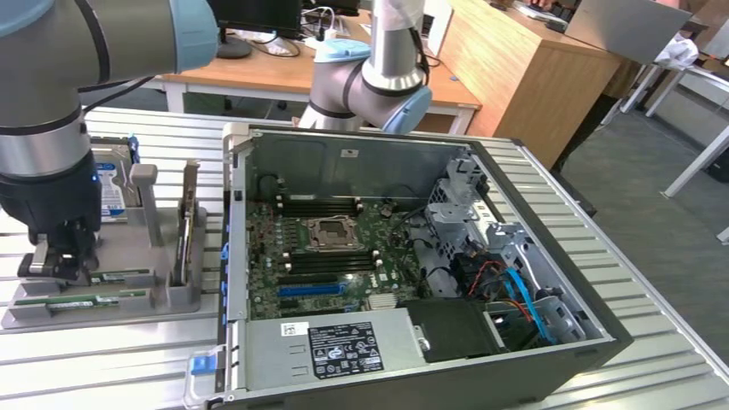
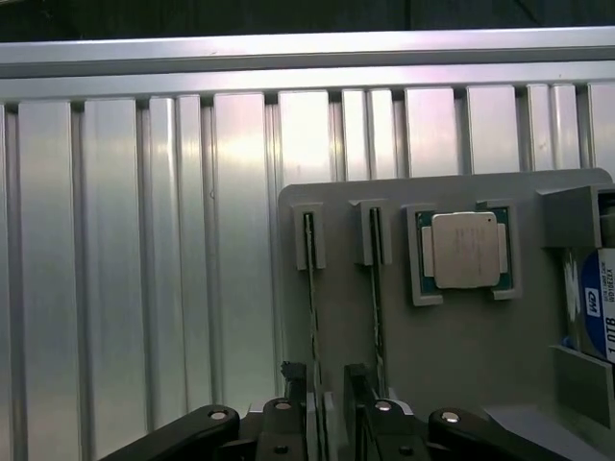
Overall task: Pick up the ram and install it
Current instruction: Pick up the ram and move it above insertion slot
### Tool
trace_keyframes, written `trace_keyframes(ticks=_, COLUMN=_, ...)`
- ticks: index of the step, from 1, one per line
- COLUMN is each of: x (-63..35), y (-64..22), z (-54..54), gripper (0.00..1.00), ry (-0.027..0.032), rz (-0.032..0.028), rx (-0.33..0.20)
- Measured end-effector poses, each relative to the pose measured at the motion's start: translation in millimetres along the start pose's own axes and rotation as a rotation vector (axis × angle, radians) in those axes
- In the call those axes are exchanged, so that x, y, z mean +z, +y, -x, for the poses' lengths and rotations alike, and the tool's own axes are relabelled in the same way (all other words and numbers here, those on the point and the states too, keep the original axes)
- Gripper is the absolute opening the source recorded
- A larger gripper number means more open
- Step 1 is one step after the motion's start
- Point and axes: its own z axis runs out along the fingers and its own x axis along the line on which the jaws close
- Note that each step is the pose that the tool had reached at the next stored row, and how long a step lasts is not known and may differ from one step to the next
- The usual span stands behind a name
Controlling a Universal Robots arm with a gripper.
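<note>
The jaws are partly open, one on each side of a green ram stick. It stands on its edge in a slot of the grey holder on the ribbed metal tabletop. A second ram stick stands just beside it. The open computer case sits near the holder.

ram in holder, holder beside case
</note>
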Motion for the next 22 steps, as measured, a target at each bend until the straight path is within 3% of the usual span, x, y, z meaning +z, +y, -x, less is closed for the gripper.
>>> trace_keyframes(ticks=13, x=8.8, y=-0.3, z=-0.8, gripper=0.30, ry=0.0006, rz=0.0003, rx=-0.015)
trace_keyframes(ticks=22, x=9.7, y=-0.3, z=-0.8, gripper=0.30, ry=0.0010, rz=0.0005, rx=-0.025)
